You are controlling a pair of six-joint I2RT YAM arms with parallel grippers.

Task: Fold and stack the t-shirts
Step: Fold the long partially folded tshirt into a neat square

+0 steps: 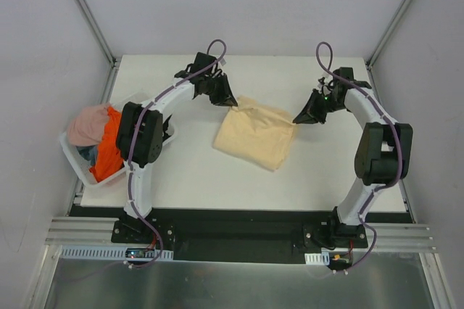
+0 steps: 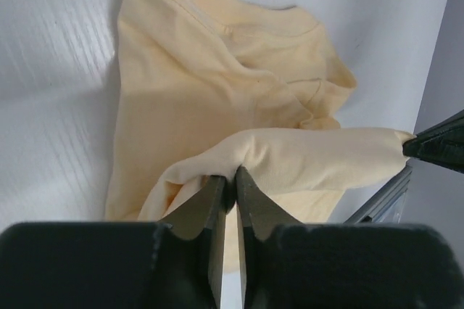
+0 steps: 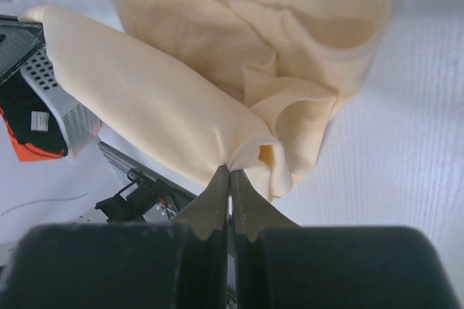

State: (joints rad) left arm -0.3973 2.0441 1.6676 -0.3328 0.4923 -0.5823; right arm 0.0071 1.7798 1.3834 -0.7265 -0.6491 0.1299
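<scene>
A pale yellow-beige t-shirt (image 1: 255,133) lies partly on the white table, its far edge lifted and stretched between both grippers. My left gripper (image 1: 230,103) is shut on the shirt's left far corner (image 2: 239,160). My right gripper (image 1: 298,117) is shut on the right far corner (image 3: 233,157). The rest of the shirt (image 2: 203,84) hangs down rumpled onto the table, as the right wrist view (image 3: 239,48) also shows. A dusty pink shirt (image 1: 88,124) and a bright orange shirt (image 1: 109,151) lie in the basket. The black shirt is hidden.
A white plastic basket (image 1: 76,164) stands at the table's left edge, beside the left arm. Grey walls and metal frame posts (image 1: 87,11) enclose the table (image 1: 217,186). A black base rail runs along the near edge.
</scene>
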